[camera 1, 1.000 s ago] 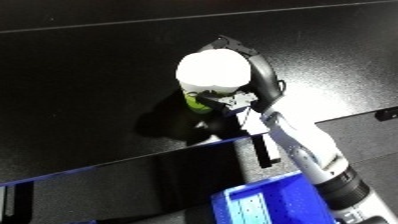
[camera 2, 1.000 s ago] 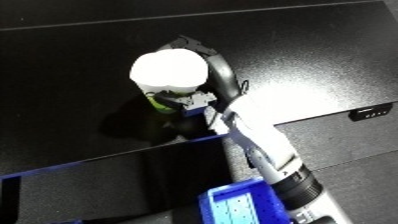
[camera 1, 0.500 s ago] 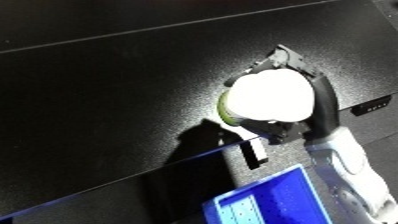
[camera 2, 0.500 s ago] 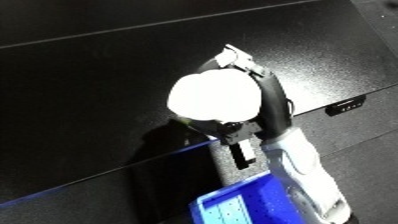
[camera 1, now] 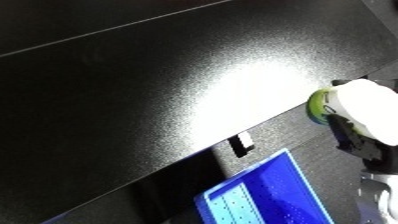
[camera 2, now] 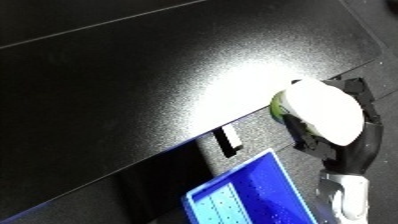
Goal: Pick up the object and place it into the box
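The white object with a green rim (camera 2: pixel 315 112) sat in the right hand (camera 2: pixel 342 147), whose black fingers curled around it, above the black table's (camera 2: pixel 133 85) near edge. The blue bin (camera 2: pixel 249 197) lay below, just left of the forearm.

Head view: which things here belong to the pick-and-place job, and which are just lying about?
Job:
- white object with a green edge, held in the right hand
- blue bin, below, by the table edge

Lying about:
- black table
- small white tag at the table edge
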### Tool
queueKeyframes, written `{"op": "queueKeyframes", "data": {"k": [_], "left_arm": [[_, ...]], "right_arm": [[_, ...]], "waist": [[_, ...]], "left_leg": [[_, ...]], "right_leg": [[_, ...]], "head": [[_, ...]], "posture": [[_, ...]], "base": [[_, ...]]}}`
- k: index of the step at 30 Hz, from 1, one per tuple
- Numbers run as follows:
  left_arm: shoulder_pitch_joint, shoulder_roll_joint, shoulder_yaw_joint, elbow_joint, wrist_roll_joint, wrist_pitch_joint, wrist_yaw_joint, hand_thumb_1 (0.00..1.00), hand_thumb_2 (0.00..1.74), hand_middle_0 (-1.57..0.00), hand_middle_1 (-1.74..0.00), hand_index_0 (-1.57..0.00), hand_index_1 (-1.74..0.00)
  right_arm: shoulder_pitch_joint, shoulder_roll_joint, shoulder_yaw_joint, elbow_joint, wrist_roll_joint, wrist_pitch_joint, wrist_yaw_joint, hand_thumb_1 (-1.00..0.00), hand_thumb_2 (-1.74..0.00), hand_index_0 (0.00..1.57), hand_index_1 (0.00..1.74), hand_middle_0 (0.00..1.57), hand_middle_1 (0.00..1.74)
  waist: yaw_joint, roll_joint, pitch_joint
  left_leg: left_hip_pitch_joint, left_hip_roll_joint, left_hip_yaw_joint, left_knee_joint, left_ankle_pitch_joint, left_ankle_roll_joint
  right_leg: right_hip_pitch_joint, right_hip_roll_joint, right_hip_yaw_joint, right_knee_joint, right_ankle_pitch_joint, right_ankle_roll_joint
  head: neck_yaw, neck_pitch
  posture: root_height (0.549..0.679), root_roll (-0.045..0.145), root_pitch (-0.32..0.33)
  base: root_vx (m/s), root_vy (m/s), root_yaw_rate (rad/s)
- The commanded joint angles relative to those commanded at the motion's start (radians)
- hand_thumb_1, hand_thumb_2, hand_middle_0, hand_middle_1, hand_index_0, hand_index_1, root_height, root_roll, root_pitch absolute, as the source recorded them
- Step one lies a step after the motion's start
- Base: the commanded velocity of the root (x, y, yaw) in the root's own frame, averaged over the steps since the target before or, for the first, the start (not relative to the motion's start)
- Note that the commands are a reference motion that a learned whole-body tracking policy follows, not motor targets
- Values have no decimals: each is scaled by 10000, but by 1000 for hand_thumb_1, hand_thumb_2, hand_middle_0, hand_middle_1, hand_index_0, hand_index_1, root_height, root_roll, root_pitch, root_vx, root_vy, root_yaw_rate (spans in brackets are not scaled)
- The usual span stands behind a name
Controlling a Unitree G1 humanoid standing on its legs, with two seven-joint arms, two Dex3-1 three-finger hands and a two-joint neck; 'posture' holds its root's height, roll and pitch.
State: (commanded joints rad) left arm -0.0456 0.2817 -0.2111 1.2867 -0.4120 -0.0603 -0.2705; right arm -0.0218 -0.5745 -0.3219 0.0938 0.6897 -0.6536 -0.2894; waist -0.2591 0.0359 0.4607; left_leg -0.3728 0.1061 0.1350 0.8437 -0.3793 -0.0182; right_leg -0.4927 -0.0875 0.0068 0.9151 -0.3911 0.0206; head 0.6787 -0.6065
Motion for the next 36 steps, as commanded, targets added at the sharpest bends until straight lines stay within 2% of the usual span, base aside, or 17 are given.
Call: {"op": "queueKeyframes", "data": {"k": [4, 7, 10, 13, 17, 21, 28, 36], "left_arm": [[-20, 17, 23, 24, -173, 55, -81, 0, 0, 0, 0, 0, 0], [-96, 63, -5, 4, -230, 172, -123, 0, 0, 0, 0, 0, 0], [-207, 102, -65, -42, -209, 312, -135, 0, 0, 0, 0, 0, 0], [-307, 95, -139, -77, -113, 374, -119, 0, 0, 0, 0, 0, 0], [-454, 73, -257, -143, 66, 472, -96, 0, 0, 0, 0, 0, 0], [-554, 67, -306, -138, 184, 559, -99, 0, 0, 0, 0, 0, 0], [-682, 89, -442, -62, 347, 624, -105, 0, 0, 0, 0, 0, 0], [-691, 115, -582, -21, 387, 690, -54, 0, 0, 0, 0, 0, 0]], "right_arm": [[489, -34, -247, 2187, 415, -414, -322, -900, -1566, 1413, 1566, 1413, 1566], [690, -78, -262, 3770, 1026, -263, -246, -900, -1566, 1413, 1566, 1413, 1566], [540, -116, 28, 5353, 1837, 194, 406, -900, -1566, 1413, 1566, 1413, 1566], [231, -50, 458, 6596, 2380, 691, 1292, -750, -1305, 1178, 1305, 1178, 1305], [-217, 63, 1201, 7795, 2007, 1284, 2183, -550, -957, 864, 957, 864, 957], [-502, 225, 1786, 8579, 1562, 1936, 2642, -350, -609, 549, 609, 549, 609], [-888, 391, 2329, 9700, 1051, 2476, 3013, 0, 0, 0, 0, 0, 0], [-1088, 518, 2467, 10256, 1014, 2614, 3230, 0, 0, 0, 0, 0, 0]], "waist": [[-122, 57, 80], [-126, 125, 142], [-64, 197, 177], [49, 259, 172], [238, 343, 129], [379, 405, 55], [618, 464, -75], [802, 468, -164]], "left_leg": [[82, -46, 67, -53, -9, 48], [85, -106, 65, -82, 0, 80], [60, -183, 21, -93, -1, 119], [28, -285, -54, -103, -18, 170], [-22, -414, -164, -74, -50, 244], [-63, -506, -238, -56, -84, 300], [-131, -592, -310, -65, -57, 312], [-205, -653, -380, -34, -13, 299]], "right_leg": [[13, 74, 44, -20, 1, -57], [-6, 110, 60, -34, 26, -106], [-23, 133, 77, -52, 53, -162], [-27, 164, 80, -62, 67, -217], [-28, 171, 57, -36, 66, -268], [-40, 161, 29, -3, 56, -293], [-21, 142, -55, -4, 62, -287], [10, 127, -143, 38, 68, -275]], "head": [[360, -11], [666, -78], [957, -200], [1301, -371], [1681, -574], [1841, -736], [2080, -1081], [2114, -1381]], "posture": [[622, 81, -13], [622, 80, -12], [622, 79, -11], [622, 79, -11], [621, 79, -13], [621, 78, -14], [621, 76, -12], [621, 73, -15]], "base": [[-1, 62, -85], [-16, 42, -40], [-21, 18, 1], [-11, -8, 31], [1, -19, 66], [12, -17, 64], [10, -19, 66], [13, -20, 49]]}}
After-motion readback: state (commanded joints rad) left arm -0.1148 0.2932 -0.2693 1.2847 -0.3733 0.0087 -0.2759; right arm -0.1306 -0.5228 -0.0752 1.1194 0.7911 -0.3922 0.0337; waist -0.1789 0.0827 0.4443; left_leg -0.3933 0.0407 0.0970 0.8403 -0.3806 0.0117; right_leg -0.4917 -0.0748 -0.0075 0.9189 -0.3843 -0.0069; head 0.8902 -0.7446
